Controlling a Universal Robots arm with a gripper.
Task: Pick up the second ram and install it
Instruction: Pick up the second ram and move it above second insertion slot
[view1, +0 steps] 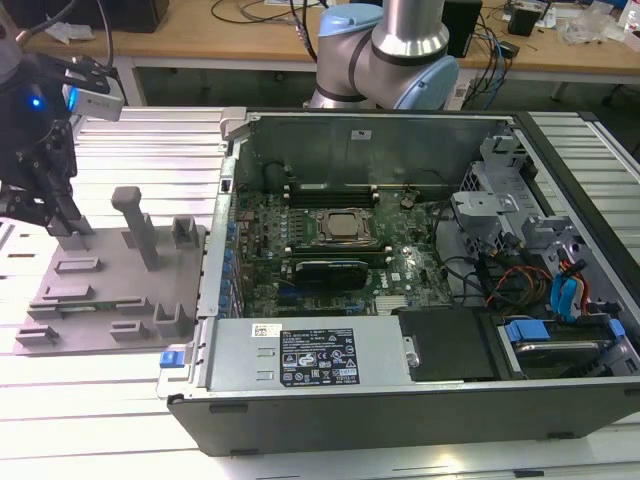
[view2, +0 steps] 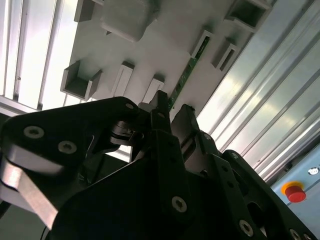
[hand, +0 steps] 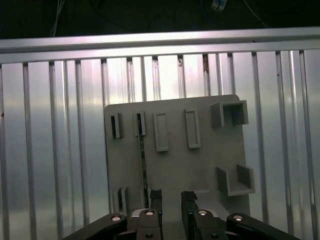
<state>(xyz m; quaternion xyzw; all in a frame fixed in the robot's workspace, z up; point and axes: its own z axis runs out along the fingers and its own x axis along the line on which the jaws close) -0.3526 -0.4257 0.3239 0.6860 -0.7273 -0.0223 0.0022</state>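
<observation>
Hovering tool (hand: 171, 197), narrowly parted, over second ram (hand: 142, 155), grey tray (hand: 200, 170)

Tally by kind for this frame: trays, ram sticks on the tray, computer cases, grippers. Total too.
grey tray: 1
ram stick standing in the tray: 1
open computer case: 1
gripper, jaws apart over the tray: 1
Total: 4

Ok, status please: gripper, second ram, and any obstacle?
Gripper open, well above the grey tray. The second ram stands on edge in the tray, not gripped. No obstacle seen near it.
</observation>
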